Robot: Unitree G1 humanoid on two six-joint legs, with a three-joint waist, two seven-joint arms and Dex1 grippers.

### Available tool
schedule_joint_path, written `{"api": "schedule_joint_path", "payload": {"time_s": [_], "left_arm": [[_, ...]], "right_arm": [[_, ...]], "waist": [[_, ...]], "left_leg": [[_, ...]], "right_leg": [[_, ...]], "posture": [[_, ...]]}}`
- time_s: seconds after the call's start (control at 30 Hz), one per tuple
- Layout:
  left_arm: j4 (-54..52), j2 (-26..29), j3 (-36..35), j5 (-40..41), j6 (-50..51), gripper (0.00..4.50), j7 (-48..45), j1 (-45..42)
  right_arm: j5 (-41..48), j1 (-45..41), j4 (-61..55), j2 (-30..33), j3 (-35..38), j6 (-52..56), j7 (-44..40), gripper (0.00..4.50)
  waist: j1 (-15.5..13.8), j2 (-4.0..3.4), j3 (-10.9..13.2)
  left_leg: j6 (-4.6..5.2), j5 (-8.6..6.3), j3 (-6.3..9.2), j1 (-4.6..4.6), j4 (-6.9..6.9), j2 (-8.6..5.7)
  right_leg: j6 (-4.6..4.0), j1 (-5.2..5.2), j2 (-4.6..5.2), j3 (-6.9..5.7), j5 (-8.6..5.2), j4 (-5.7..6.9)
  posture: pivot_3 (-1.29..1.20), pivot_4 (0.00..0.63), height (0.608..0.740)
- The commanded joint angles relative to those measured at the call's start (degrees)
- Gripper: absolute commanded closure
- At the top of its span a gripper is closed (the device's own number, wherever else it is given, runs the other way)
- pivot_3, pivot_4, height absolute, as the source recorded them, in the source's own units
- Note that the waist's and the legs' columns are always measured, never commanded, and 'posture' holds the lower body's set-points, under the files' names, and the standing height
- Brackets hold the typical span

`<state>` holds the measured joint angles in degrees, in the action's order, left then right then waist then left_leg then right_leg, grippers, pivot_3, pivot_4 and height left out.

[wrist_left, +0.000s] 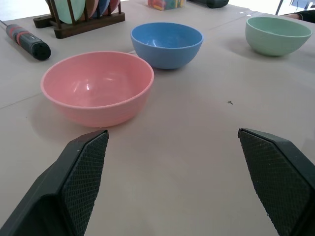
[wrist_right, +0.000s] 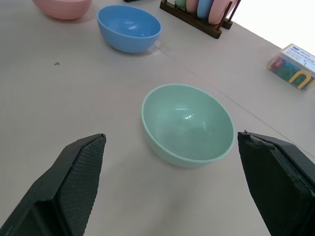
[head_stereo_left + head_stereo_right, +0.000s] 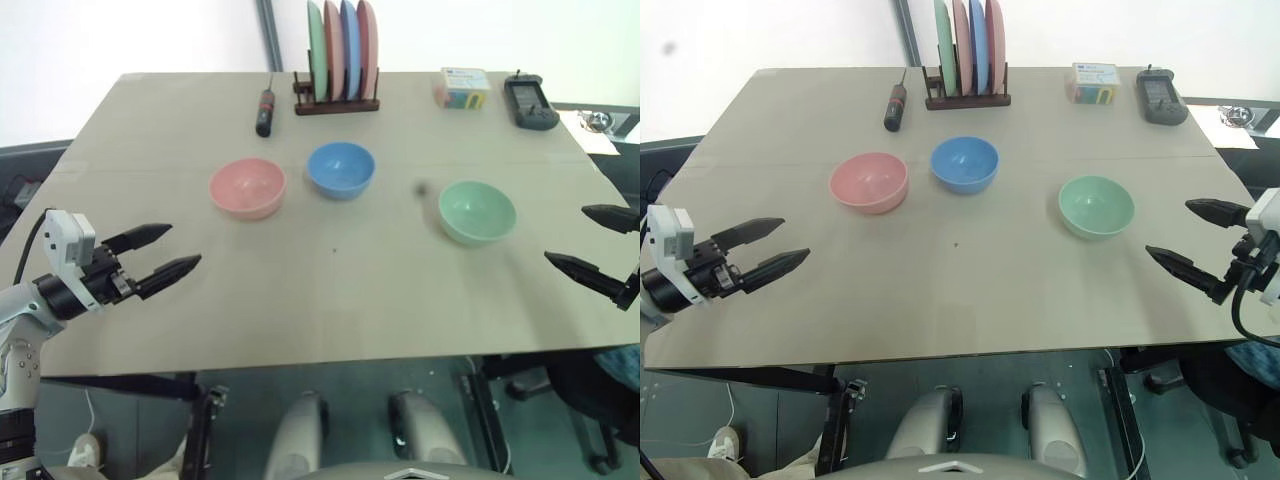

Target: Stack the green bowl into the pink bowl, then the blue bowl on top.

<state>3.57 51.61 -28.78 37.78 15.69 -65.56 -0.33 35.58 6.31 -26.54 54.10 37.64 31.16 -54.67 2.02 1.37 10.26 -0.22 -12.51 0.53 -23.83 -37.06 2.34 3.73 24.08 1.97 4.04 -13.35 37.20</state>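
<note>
One pink bowl, one blue bowl, one green bowl; none stacked.

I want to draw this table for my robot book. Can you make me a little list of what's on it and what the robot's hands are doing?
pink bowl: empty, upright, robot's left side
blue bowl: empty, beside the pink one, apart
green bowl: empty, alone on the right
stacked yet: no
left gripper: open, holding nothing
right gripper: open, holding nothing
far edge: plate rack, screwdriver, small box, black device
</note>
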Motion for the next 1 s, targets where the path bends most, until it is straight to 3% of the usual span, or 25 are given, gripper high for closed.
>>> {"api": "schedule_joint_path", "payload": {"time_s": [0.03,0.3,0.47,0.6,0.7,0.93,1.0], "left_arm": [[-1.58,0.21,-0.98,-0.39,-0.43,0.0,0.57,-0.52],[-7.94,-1.05,0.74,-2.47,2.3,0.0,7.68,-2.45],[-15.42,0.49,5.97,-13.19,6.65,0.0,20.13,-3.38],[-20.55,4.68,21.68,-26.01,21.11,0.0,29.0,-16.08],[-19.65,3.82,30.66,-31.83,26.86,0.0,30.58,-25.72],[-13.98,1.57,49.44,-42.13,38.02,0.0,26.96,-41.94],[-9.48,-0.99,54.44,-45.12,37.6,0.53,25.86,-46.27]], "right_arm": [[1.61,-1.17,-1.47,1.3,1.78,0.74,0.01,0.02],[2.48,-3.67,-0.9,1.21,-1.29,1.03,0.38,0.02],[3.16,-7.91,-1.66,0.01,-7.0,0.43,1.2,0.02],[1.3,-19.38,-1.68,-5.1,-22.16,-0.68,2.68,0.02],[-1.21,-24.35,-0.49,-8.67,-29.33,-1.67,3.0,0.02],[-5.99,-31.24,2.39,-15.26,-39.16,-4.68,2.81,0.02],[-7.86,-32.92,3.95,-16.99,-41.04,-6.39,2.75,0.0]], "waist": [[0.0,0.0,0.0],[-0.01,0.02,0.01],[0.03,0.03,0.01],[0.17,0.17,0.08],[-0.05,0.25,0.12],[0.18,0.24,0.16],[0.1,0.26,0.18]], "left_leg": [[0.0,0.0,0.0,0.0,0.0,0.0],[0.0,0.0,-0.01,0.01,-0.01,-0.01],[0.0,0.0,0.0,0.04,-0.02,-0.01],[0.01,0.01,0.1,0.09,-0.08,0.0],[0.01,0.01,0.19,0.04,-0.16,-0.05],[0.01,0.0,0.23,-0.25,-0.03,-0.09],[0.01,0.01,0.27,-0.34,-0.06,-0.09]], "right_leg": [[0.0,0.0,0.0,0.0,0.0,0.0],[0.01,-0.03,-0.01,0.0,0.01,0.0],[0.02,-0.07,-0.02,0.01,0.02,0.0],[0.02,-0.14,-0.11,0.0,0.03,0.05],[0.04,-0.18,-0.17,0.02,0.03,0.13],[0.03,0.11,-0.19,0.02,0.29,0.08],[0.03,0.21,-0.22,-0.01,0.29,0.19]], "posture": [[0.0,0.15,0.74],[0.0,0.15,0.74],[0.0,0.15,0.74],[0.0,0.15,0.74],[0.0,0.15,0.74],[0.0,0.15,0.74],[0.0,0.15,0.74]]}}
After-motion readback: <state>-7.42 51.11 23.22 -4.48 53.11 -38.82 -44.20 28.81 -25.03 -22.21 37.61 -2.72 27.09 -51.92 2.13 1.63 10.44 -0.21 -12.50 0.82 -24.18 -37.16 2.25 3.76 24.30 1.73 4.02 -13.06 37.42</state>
